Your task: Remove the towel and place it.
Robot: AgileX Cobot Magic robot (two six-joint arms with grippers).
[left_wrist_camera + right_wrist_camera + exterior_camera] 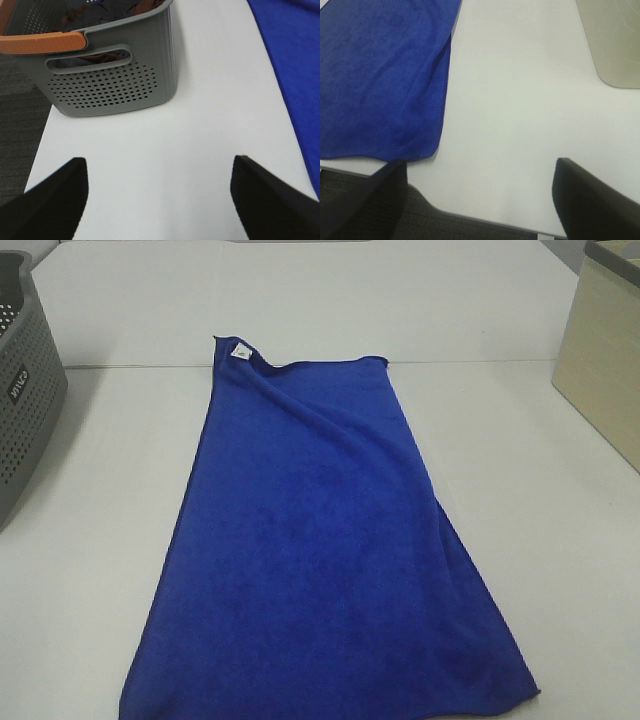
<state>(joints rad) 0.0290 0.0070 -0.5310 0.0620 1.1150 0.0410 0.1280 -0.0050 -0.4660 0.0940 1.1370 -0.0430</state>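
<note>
The royal-blue towel point(320, 540) lies spread flat down the middle of the white table, with its small white tag point(240, 352) at the far left corner. Its edge shows in the left wrist view point(295, 65) and its near corner in the right wrist view point(380, 80). My left gripper point(160, 200) is open and empty above bare table between the grey basket point(115, 80) and the towel. My right gripper point(480, 200) is open and empty near the table's front edge, beside the towel's near right corner. Neither gripper shows in the high view.
The grey perforated basket point(25, 400) with an orange handle point(45, 42) stands at the left table edge and holds dark clothes. A beige bin point(600, 370) stands at the right, also in the right wrist view point(615, 40). The floor lies beyond the front edge.
</note>
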